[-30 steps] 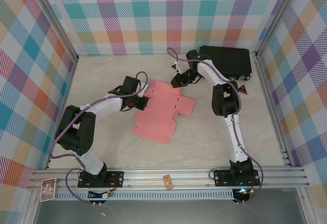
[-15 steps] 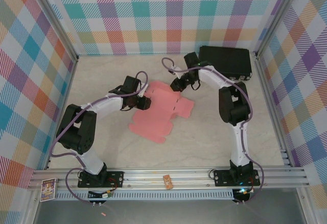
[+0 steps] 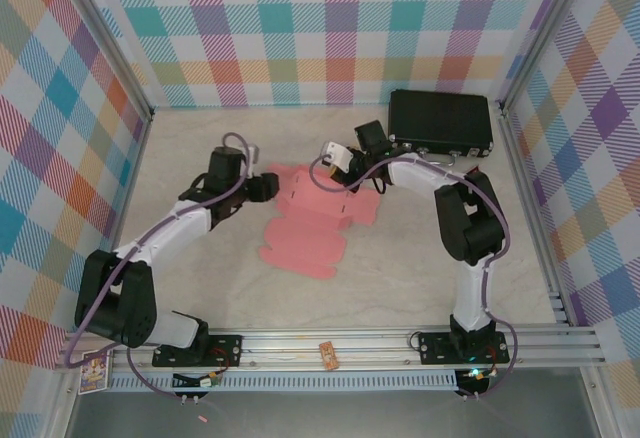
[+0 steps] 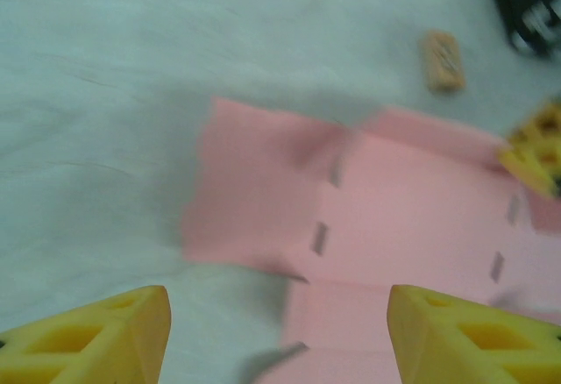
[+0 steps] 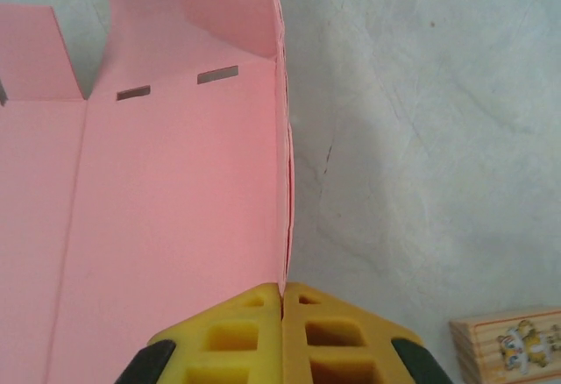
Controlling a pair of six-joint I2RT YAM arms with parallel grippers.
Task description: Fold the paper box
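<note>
The paper box (image 3: 300,220) is a flat pink die-cut sheet lying mid-table, one side flap (image 5: 223,7) standing up. In the right wrist view my right gripper (image 5: 282,289) is shut on the sheet's far edge (image 5: 284,182), which rises thin between the yellow fingertips. From above, the right gripper (image 3: 348,176) sits at the sheet's far right corner. My left gripper (image 4: 276,340) hangs open above the sheet's left part (image 4: 263,200), nothing between its fingers (image 4: 96,336). From above, the left gripper (image 3: 268,187) is at the sheet's far left corner.
A black hard case (image 3: 440,123) lies at the back right, close behind the right arm. A small tan wooden block (image 5: 508,344) rests on the table just behind the right gripper, seen too as the block (image 4: 444,61) beyond the sheet. Checked walls enclose the table.
My left gripper has let go of the sheet, opened and drawn back toward the far left. My right gripper has turned and shut on the sheet's far edge.
</note>
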